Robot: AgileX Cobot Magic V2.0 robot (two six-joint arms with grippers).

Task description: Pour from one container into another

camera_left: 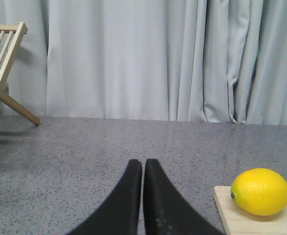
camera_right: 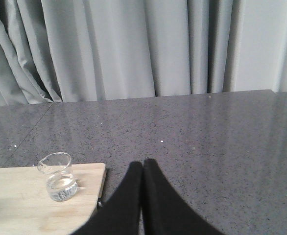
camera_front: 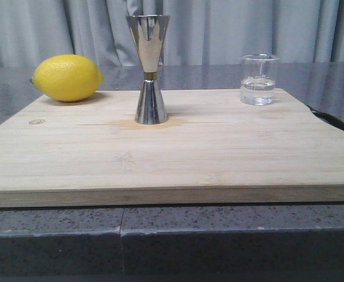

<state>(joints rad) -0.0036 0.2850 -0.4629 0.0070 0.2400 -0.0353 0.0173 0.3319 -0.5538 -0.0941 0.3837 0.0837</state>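
Observation:
A small clear glass beaker with some clear liquid stands at the back right of the wooden board; it also shows in the right wrist view as the beaker. The tall steel hourglass jigger stands upright near the board's middle back. My left gripper is shut with nothing in it, over grey counter left of the board. My right gripper is shut and empty too, off the board's right edge, apart from the beaker. Neither gripper shows in the front view.
A yellow lemon lies at the board's back left corner, also seen as the lemon in the left wrist view. A wooden rack stands far left on the grey counter. Grey curtains hang behind.

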